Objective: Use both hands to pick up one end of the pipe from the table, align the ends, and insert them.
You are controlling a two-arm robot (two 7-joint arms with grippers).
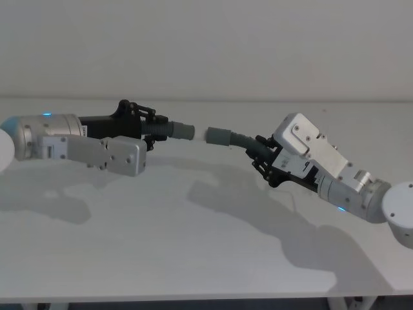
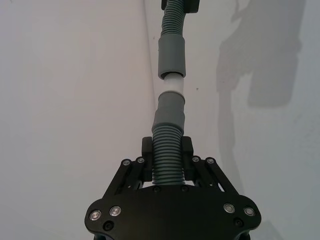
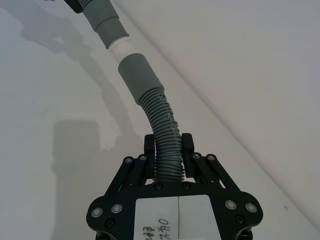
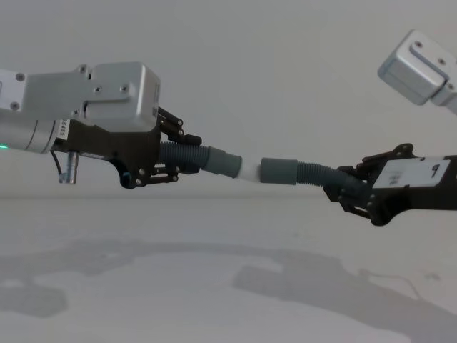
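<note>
Above the middle of the table, the left gripper clenches the white-tipped pipe piece and the right gripper clenches the curved piece, holding spigot and open cuff coaxial for insertion.

Two hose pieces: a straight white-tipped one clamped in the left tool, a curved one clamped in the right tool. Two tools, one desk.
</note>
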